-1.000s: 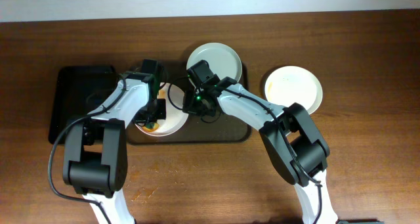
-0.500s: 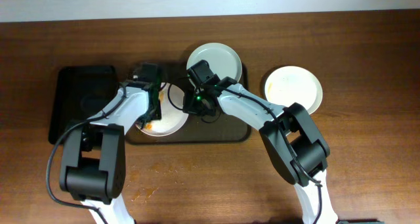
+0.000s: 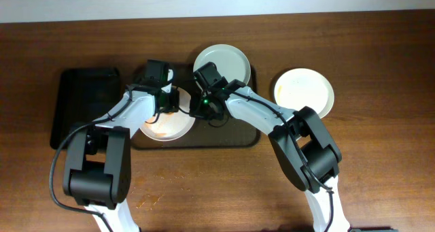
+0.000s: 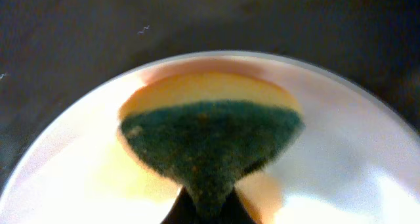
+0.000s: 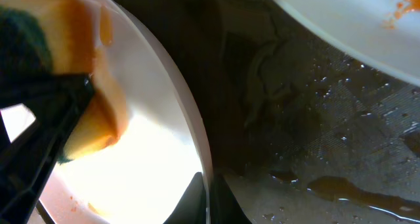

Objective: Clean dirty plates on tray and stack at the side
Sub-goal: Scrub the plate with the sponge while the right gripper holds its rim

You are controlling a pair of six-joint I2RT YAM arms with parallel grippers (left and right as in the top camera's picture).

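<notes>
My left gripper point(image 3: 166, 100) point(image 4: 210, 214) is shut on a green and yellow sponge point(image 4: 210, 145) and presses it on the left plate point(image 3: 173, 125) point(image 4: 341, 158), which lies on the brown tray point(image 3: 217, 138). My right gripper point(image 3: 202, 108) point(image 5: 209, 204) is shut on that plate's right rim point(image 5: 197, 138). The sponge also shows in the right wrist view point(image 5: 65, 33), with orange smears beside it. A second plate point(image 3: 224, 60) point(image 5: 341, 20) lies on the tray's far side with orange specks. A third plate point(image 3: 304, 91) lies on the table to the right, off the tray.
A smaller black tray point(image 3: 81, 103) lies left of the brown tray. The brown tray's floor point(image 5: 315, 119) is wet, with droplets and a brown puddle. The wooden table point(image 3: 380, 164) has a faint smear near the front left point(image 3: 151, 201).
My left gripper has moved the sponge from the plate's near-left part to its far side. My right gripper has held still on the rim.
</notes>
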